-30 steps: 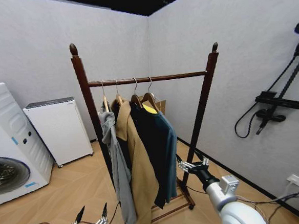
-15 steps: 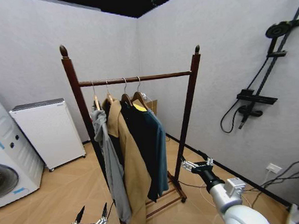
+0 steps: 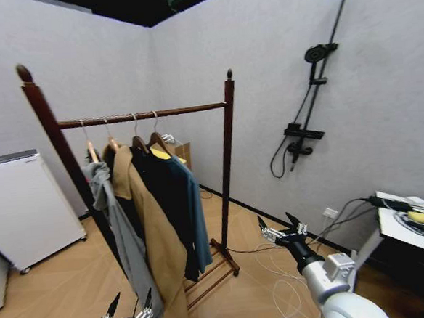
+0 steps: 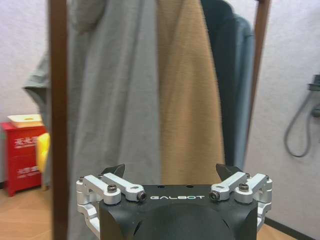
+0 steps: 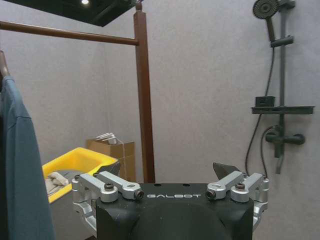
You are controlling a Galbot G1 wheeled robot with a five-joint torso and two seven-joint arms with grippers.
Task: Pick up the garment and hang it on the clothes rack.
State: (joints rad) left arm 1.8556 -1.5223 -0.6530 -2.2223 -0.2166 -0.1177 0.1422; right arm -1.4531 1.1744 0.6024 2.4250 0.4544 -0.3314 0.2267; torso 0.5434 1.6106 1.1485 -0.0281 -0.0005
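Note:
The garment (image 3: 190, 204), dark teal-blue on a wooden hanger, hangs at the right end of the row on the clothes rack (image 3: 228, 150), beside a long tan coat (image 3: 155, 236) and a grey jacket (image 3: 127, 245). My left gripper (image 3: 128, 307) is open, level with the hanging clothes in front of the rack. In the left wrist view my left gripper (image 4: 172, 170) faces the grey jacket (image 4: 115, 100), tan coat (image 4: 187, 100) and garment (image 4: 235, 90). My right gripper (image 3: 280, 223) is open and empty, to the right of the rack. The right wrist view shows the right gripper (image 5: 167, 170), the garment (image 5: 20, 165) and a rack post (image 5: 144, 100).
A white appliance (image 3: 19, 209) stands at the left wall. A black shower fixture (image 3: 304, 123) hangs on the right wall. Cables (image 3: 279, 285) lie on the floor, and a table (image 3: 399, 233) stands at the right edge. A yellow bin (image 5: 75, 165) sits behind the rack.
The whole picture has shifted left, so the camera has turned right. The washing machine has left the view and the table has come in. Both grippers keep their pose.

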